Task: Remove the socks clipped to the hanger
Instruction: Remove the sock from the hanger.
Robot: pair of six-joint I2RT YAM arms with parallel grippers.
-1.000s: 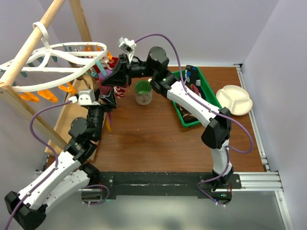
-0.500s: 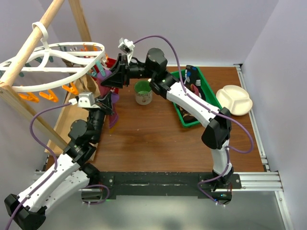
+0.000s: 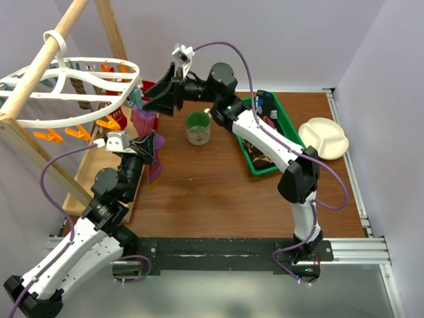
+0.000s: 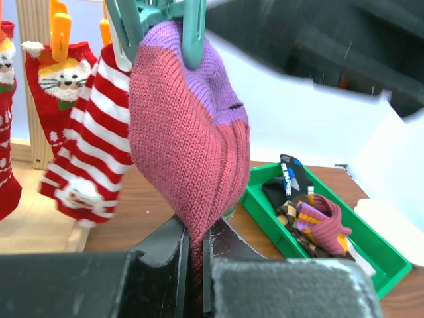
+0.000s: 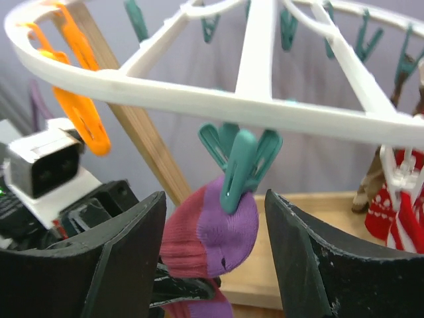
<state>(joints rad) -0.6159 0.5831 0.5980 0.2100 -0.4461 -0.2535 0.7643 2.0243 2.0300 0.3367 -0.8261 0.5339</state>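
Your left claw (image 4: 194,258) grips the pink-purple sock (image 4: 189,152) low; your right claw (image 5: 213,199) gapes wide near its teal clip (image 5: 240,162) under the hanger (image 5: 265,99). Pull before it opens and the hanger may tip.

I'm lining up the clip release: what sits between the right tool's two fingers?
Right wrist view: a teal clip hanging from the hanger, pinching the pink-and-purple sock, sits in the gap of the open right tool.

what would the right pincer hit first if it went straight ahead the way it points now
Probably the teal clip pinching the pink-and-purple sock. It sits centred between the open right pincer fingers, though depth is unclear.
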